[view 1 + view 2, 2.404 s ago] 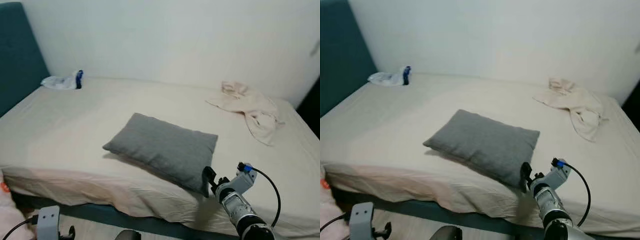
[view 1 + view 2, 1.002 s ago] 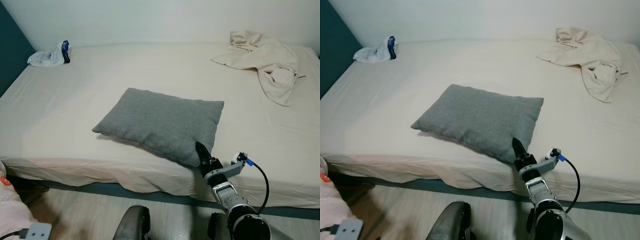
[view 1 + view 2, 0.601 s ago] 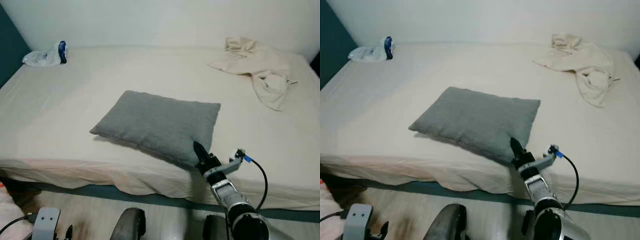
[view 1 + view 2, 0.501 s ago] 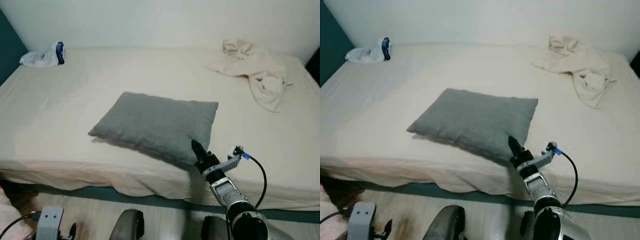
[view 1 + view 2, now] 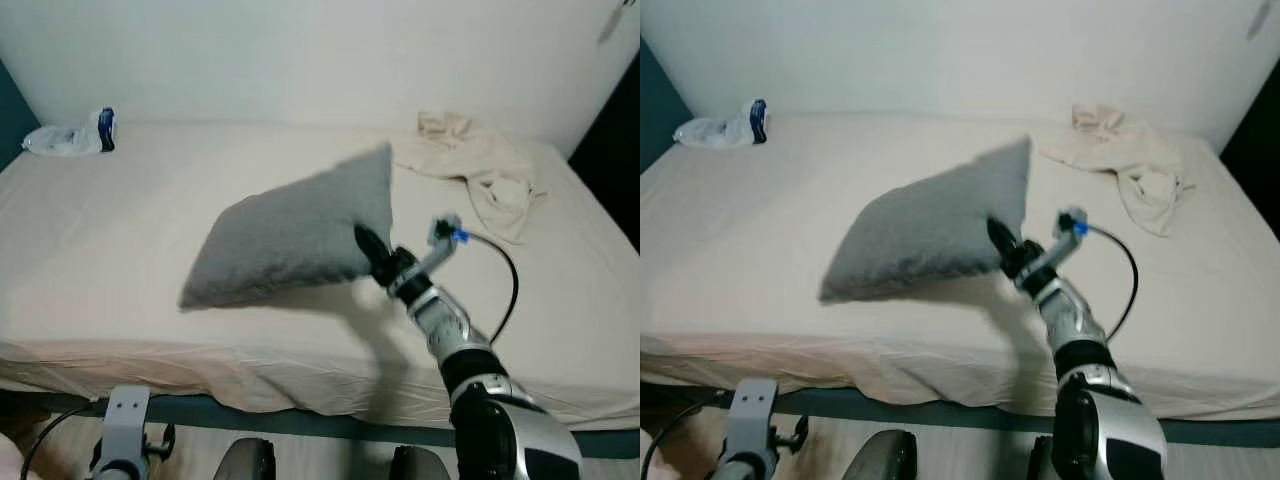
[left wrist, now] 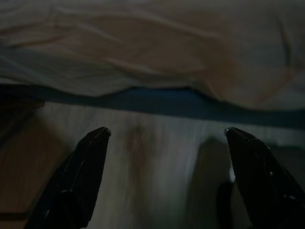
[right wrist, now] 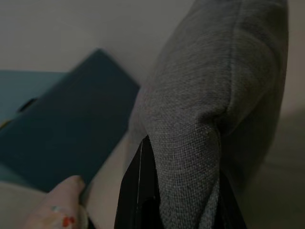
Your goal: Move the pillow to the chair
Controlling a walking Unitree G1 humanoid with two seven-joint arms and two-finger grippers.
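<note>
While the left claw hangs low with its fingers spread wide above the floor beside the bed's edge, the right claw is clamped on a corner of the grey pillow. That pillow is tilted up over the bed, its far corner raised. Farther back lie a crumpled beige cloth and a plastic bag near the wall.

I count one grey pillow, one bed, one crumpled cream cloth near the far corner, one clear plastic bag by the wall, and two pincers: right pincer, left pincer.
</note>
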